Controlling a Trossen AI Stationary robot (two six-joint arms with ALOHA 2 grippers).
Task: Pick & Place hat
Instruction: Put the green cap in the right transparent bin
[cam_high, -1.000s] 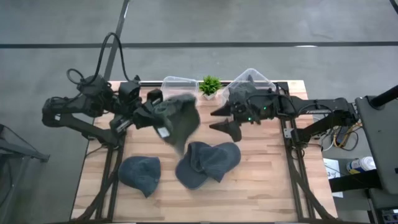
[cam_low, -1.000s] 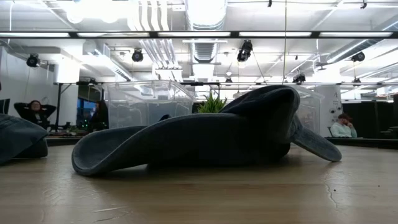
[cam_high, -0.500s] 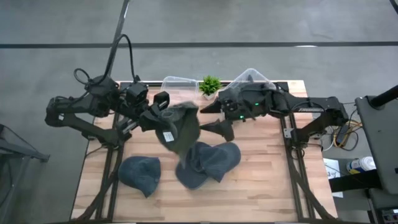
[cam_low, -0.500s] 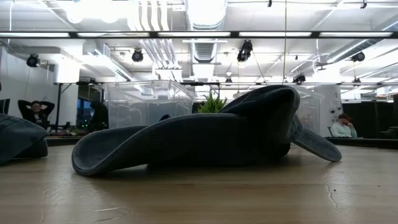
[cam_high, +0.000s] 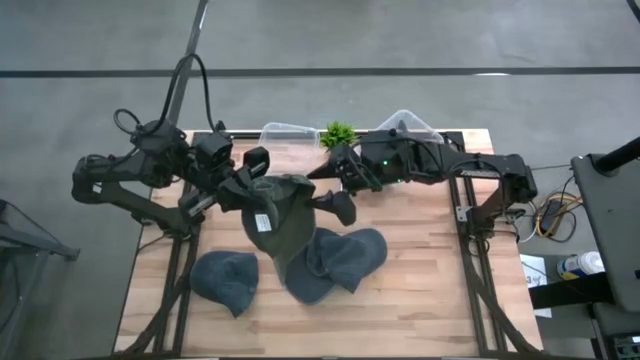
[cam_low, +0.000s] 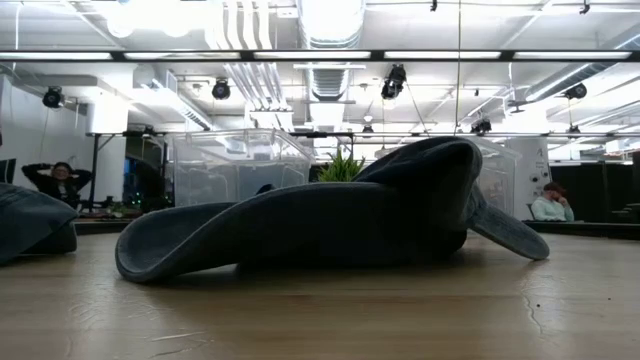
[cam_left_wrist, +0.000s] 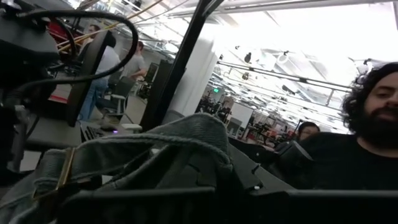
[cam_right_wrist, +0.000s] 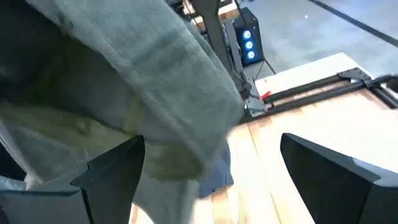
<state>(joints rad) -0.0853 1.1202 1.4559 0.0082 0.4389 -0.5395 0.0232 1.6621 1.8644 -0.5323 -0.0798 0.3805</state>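
Observation:
An olive-green hat (cam_high: 277, 222) hangs above the table's middle, with my left gripper (cam_high: 250, 188) shut on it. In the left wrist view the hat's crown (cam_left_wrist: 186, 140) drapes over the fingers, and a strap with a brass buckle (cam_left_wrist: 64, 175) shows. My right gripper (cam_high: 338, 190) stands open just right of the hat. In its wrist view the hat (cam_right_wrist: 155, 74) hangs ahead of the open fingers (cam_right_wrist: 112, 177), and no touch shows. Two blue-grey hats (cam_high: 225, 279) (cam_high: 343, 258) lie flat on the table. My left gripper holds the olive hat by its upper edge (cam_high: 258, 196), coming about level from the table's left side. The cloth covers the fingertips, so the exact part is hidden. The hat hangs slack below the hold, inside outward, its lower end (cam_high: 292, 262) over a blue-grey hat.
Two clear bins (cam_high: 285, 133) (cam_high: 405, 125) and a small green plant (cam_high: 338, 135) stand along the far edge. In the low view a dark hat (cam_low: 330, 225) fills the middle of the table. People sit in the room behind.
My right gripper has moved toward the table's left, up to the olive hat's right side. The hat has swung down toward the near edge; it now hangs longer, with its lower end over the blue-grey hat.

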